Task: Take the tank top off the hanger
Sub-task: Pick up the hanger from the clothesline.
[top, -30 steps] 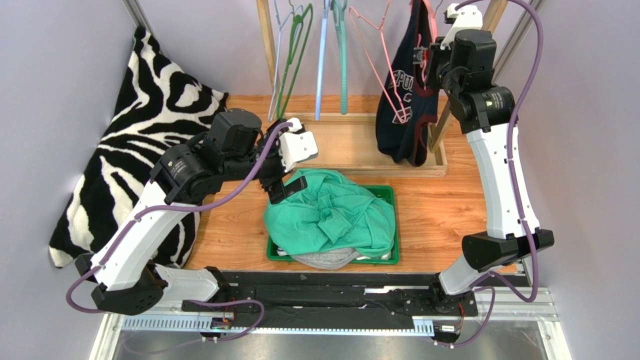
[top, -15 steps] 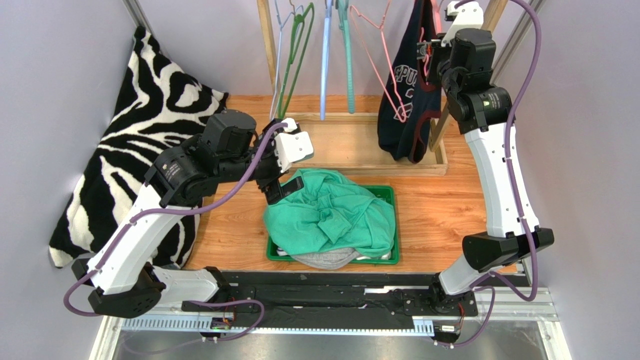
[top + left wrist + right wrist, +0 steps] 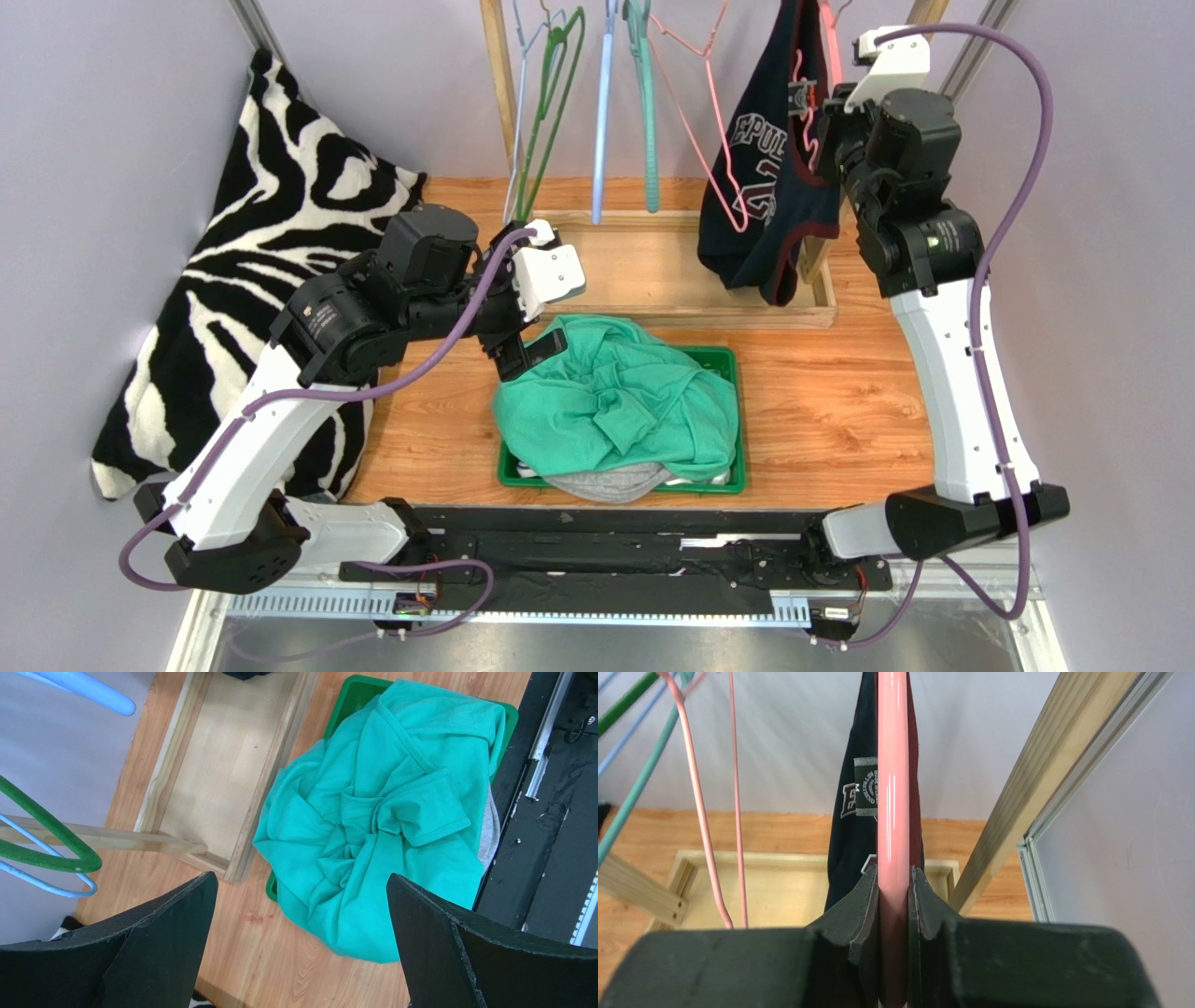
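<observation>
Tank top [image 3: 755, 196] is farthest back. Nearest, on the counter [image 3: 842, 399], a green bin [image 3: 731, 371] holds a crumpled teal garment [image 3: 617, 399]. The left end effector [image 3: 516, 350] hovers at the garment's far-left edge, fingers spread wide and empty. Beyond, at the right end of the wooden rack [image 3: 645, 273], the right end effector [image 3: 893, 882] pinches the pink hanger [image 3: 892, 798] on which the navy tank top hangs.
</observation>
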`<state>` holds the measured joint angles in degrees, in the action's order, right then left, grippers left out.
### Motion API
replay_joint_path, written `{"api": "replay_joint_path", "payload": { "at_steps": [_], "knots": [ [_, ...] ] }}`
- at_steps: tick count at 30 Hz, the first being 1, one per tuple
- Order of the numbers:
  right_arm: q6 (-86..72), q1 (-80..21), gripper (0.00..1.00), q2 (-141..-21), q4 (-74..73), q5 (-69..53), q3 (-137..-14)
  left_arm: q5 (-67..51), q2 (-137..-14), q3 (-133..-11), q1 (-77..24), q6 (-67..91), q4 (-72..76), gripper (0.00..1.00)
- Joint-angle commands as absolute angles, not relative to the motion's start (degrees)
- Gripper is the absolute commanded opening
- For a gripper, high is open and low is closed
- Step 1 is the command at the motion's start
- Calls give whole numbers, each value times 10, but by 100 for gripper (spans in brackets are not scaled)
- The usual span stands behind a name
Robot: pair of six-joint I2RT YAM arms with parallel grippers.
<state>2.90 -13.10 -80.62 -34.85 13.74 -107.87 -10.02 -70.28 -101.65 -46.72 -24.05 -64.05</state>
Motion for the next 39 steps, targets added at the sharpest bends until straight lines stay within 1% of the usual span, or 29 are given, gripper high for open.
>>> {"api": "replay_joint_path", "payload": {
  "at_steps": [1,6,10,13,18,20,22,23,25,27,35,37,39],
  "knots": [
    [30,-133,0,-742,-292,113,-1025,-108,-690,-1020,-464,-229,-627,99],
    [18,-141,0,-679,-329,91,-983,-107,-686,-1020,-464,-229,-627,99],
    [23,-155,0,-633,-389,92,-1025,-104,-684,-1014,-464,-231,-625,99],
    [20,-159,0,-594,-394,83,-1042,-104,-679,-1006,-464,-232,-623,99],
    [4,-159,0,-486,-353,8,-1020,-105,-676,-1003,-463,-233,-623,99],
    [-11,-159,0,-431,-297,-51,-1000,-105,-676,-1004,-464,-233,-623,99],
    [-13,-159,0,-403,-236,-94,-972,-105,-674,-1000,-463,-232,-622,99],
    [-18,-159,0,-398,-231,-115,-977,-105,-675,-998,-464,-231,-622,99],
    [-18,-158,0,-419,-271,-130,-1038,-108,-676,-995,-463,-229,-621,99],
    [-11,-158,0,-438,-291,-169,-1071,-109,-678,-994,-463,-227,-622,99],
    [-23,-158,0,-441,-215,-260,-1050,-107,-673,-990,-461,-230,-623,99],
    [-37,-158,0,-460,-199,-273,-1069,-111,-671,-987,-460,-229,-623,99],
    [-42,-158,0,-480,-213,-289,-1098,-117,-664,-984,-457,-227,-623,99]
  ]
}}
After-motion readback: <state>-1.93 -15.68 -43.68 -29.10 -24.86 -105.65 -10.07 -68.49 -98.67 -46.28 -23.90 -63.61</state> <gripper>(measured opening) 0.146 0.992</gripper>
